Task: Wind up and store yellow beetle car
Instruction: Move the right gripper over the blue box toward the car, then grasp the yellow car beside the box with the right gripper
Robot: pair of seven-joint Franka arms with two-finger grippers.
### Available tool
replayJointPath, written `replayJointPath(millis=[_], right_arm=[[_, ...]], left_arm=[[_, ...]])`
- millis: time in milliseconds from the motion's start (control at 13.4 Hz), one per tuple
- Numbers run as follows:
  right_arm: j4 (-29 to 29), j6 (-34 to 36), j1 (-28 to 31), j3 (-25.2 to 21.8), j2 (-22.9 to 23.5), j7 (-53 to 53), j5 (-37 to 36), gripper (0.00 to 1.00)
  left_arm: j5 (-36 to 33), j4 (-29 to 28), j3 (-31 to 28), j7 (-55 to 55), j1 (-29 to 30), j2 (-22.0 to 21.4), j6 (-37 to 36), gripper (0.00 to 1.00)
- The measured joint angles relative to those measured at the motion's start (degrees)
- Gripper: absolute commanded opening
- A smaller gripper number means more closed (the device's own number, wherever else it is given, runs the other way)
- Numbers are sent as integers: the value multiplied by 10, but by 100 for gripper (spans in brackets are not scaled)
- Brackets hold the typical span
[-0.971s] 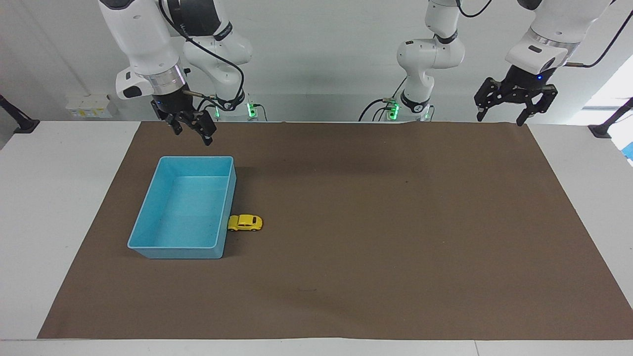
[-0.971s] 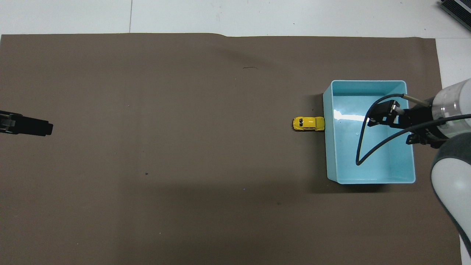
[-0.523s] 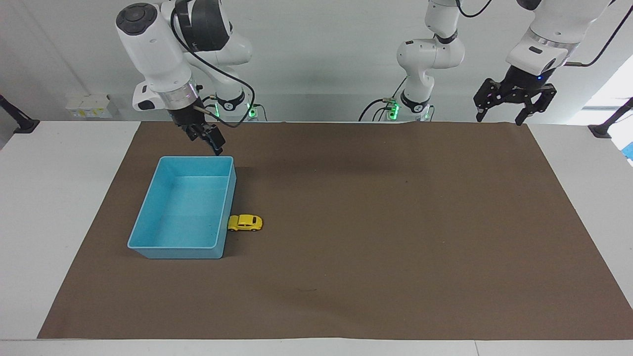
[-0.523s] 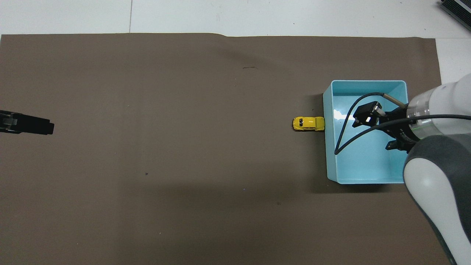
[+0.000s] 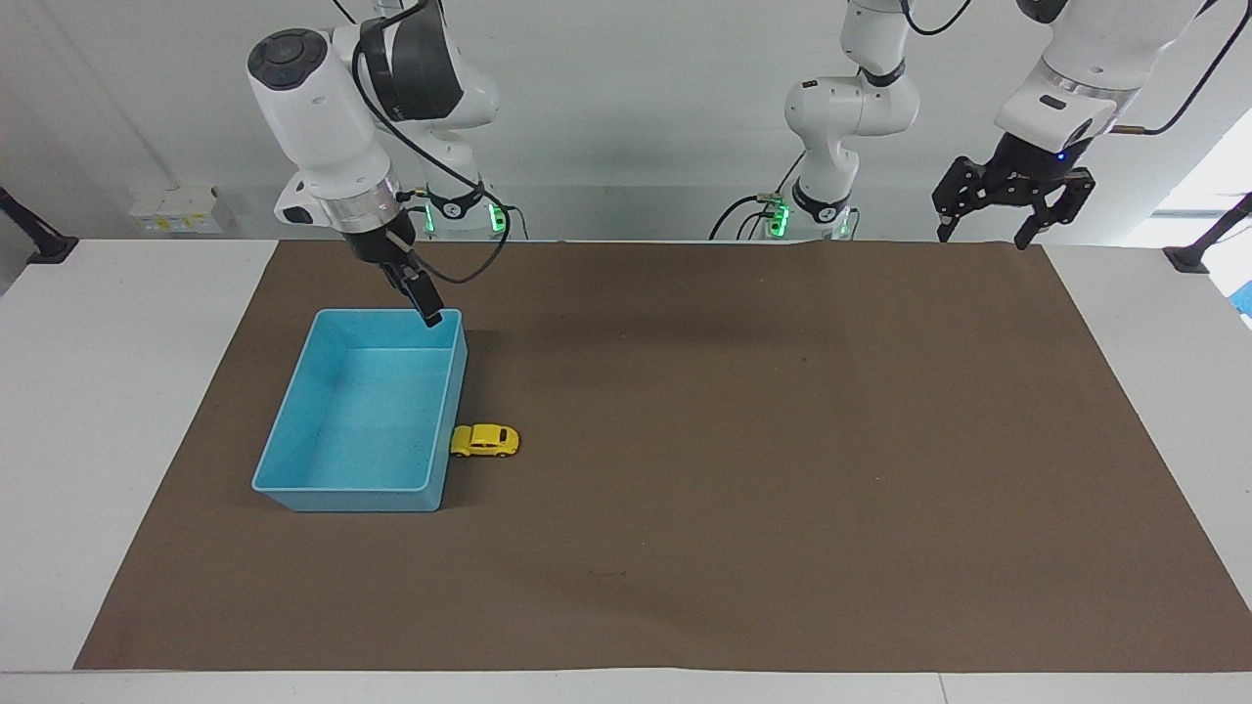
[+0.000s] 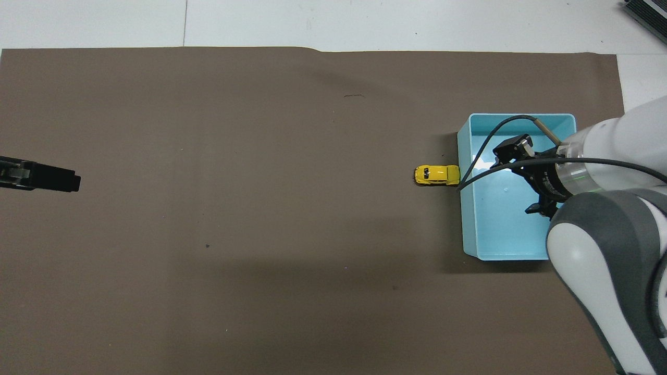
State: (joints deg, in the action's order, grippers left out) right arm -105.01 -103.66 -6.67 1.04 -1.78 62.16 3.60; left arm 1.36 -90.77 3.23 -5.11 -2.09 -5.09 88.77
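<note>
blue bin and yellow toy car on brown mat [image 5: 743,469] on white table [image 5: 117,411]

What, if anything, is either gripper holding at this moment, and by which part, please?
Nothing is held. The yellow beetle car sits on the mat against the blue bin; the right gripper hangs over the bin, and the left gripper waits, open.

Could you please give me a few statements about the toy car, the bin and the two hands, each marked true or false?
1. The small yellow beetle toy car lies inside the light blue rectangular plastic bin. False: it stands on the brown mat, against the bin's outer wall.
2. The bin is empty. True.
3. The right hand grips the car. False: it hangs open over the bin.
4. The left hand is open and holds nothing. True.
</note>
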Motion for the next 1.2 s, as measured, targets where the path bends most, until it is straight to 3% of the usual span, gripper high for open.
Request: replayJointPath(millis=[598,1195], right_arm=[[-3,-83,-32,0,78,206,0,100],[-5,-174,-66,0,152,336,0,100]], left_arm=[[0,0,-12,1,3,0,-5,100],[0,0,-19,1,6,0,-6,100]])
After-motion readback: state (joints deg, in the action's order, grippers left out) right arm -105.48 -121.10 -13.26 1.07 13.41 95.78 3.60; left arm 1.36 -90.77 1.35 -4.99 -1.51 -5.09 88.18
